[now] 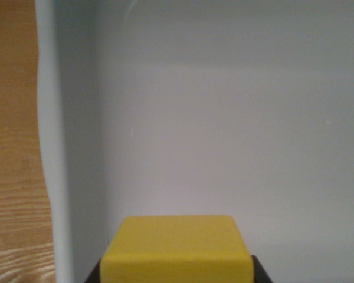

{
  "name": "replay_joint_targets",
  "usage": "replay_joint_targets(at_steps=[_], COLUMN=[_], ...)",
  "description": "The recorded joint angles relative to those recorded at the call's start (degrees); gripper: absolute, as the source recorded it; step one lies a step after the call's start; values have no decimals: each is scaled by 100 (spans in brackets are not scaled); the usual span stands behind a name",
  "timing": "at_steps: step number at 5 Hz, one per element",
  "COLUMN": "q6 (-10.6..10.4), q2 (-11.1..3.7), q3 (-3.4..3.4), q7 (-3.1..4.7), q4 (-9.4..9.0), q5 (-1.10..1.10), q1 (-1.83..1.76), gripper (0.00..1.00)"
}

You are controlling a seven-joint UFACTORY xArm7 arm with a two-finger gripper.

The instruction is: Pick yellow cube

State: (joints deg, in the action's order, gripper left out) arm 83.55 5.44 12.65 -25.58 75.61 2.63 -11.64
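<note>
A yellow cube fills the bottom middle of the wrist view, blurred from closeness. Dark fingertips show at its lower left and lower right corners, pressed against its sides, so my gripper is shut on it. The cube sits inside or just above a white bin, whose floor spreads behind it. Whether the cube rests on the floor or hangs above it I cannot tell.
The white bin's left wall rises as a pale rim along the wrist view's left. Beyond it lies a wooden tabletop. The bin's inside shows nothing else.
</note>
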Motion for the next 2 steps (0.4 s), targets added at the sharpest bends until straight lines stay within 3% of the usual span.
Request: replay_joint_targets(at_steps=[1, 2], q6=[0, 211], q2=[0, 68], q3=[0, -1], q7=[0, 10], q4=[0, 145], q5=[0, 17], q1=[0, 5], gripper=[100, 100])
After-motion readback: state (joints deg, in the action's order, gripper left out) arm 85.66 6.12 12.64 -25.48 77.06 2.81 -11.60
